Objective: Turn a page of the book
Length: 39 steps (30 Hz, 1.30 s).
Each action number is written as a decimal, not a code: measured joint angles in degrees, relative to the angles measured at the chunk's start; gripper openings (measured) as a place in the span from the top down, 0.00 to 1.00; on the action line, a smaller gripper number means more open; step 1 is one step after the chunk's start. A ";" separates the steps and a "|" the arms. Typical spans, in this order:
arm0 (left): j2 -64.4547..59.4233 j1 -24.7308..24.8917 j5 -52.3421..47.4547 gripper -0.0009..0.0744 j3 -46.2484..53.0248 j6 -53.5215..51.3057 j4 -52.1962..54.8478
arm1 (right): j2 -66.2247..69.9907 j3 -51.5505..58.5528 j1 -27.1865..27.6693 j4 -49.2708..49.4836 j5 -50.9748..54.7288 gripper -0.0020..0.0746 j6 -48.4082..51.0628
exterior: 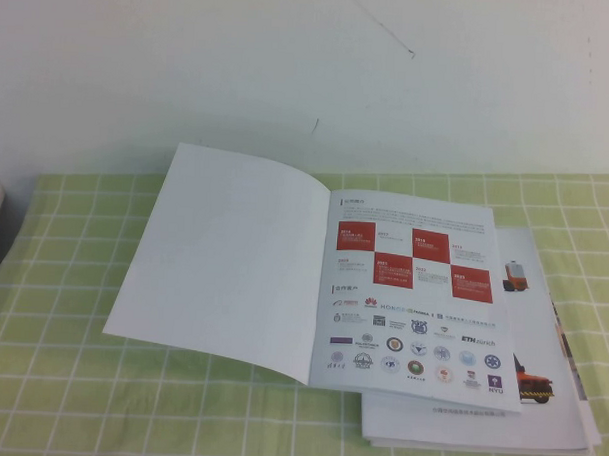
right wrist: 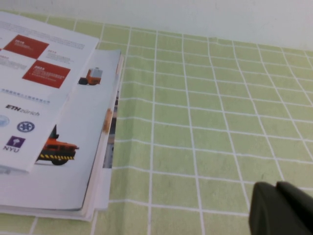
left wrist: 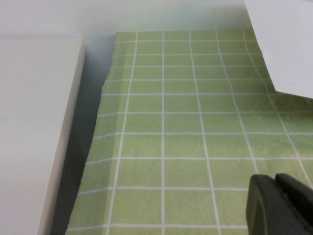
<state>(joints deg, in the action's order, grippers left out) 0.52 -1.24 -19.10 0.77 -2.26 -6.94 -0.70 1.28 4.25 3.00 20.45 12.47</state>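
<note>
Several loose leaves are the main hazard: the page (exterior: 414, 292), with its red squares and rows of logos, lies askew on a fanned stack whose edges do not line up, so a finger sliding in from the side could catch two or three sheets at once, or crease the glossy paper instead of lifting it. A push along the surface could also drag the whole thin book (exterior: 313, 278) across the green checked cloth (exterior: 59, 380), since nothing pins it down.

The right gripper (right wrist: 283, 208) hovers over bare cloth with the stack's free edge off to one side of it and well apart; the page's outer edge (right wrist: 49, 98) is the nearest part of the task's target. It holds nothing and touches nothing, and its fingers are together. The left gripper (left wrist: 281, 205) likewise hangs above empty cloth, the blank left-hand leaf (left wrist: 288, 44) far ahead of it and a white block (left wrist: 34, 127) off to its other side; it grips nothing, and its fingers are together too.
</note>
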 joint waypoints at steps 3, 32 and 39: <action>0.00 0.00 0.43 0.99 0.10 -0.62 0.49 | 0.00 0.00 0.00 1.22 0.00 0.98 -0.12; -7.54 0.00 -3.64 0.99 -10.66 -21.41 -46.64 | 0.00 0.35 0.00 54.14 2.92 0.98 17.26; -28.46 0.00 -15.74 0.99 -31.71 -25.61 -34.90 | 0.00 -0.72 0.00 56.07 6.39 0.98 21.53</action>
<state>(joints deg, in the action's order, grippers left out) -27.94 -1.24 -34.84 -30.94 -27.86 -41.84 -0.70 0.56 4.25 59.07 26.85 34.00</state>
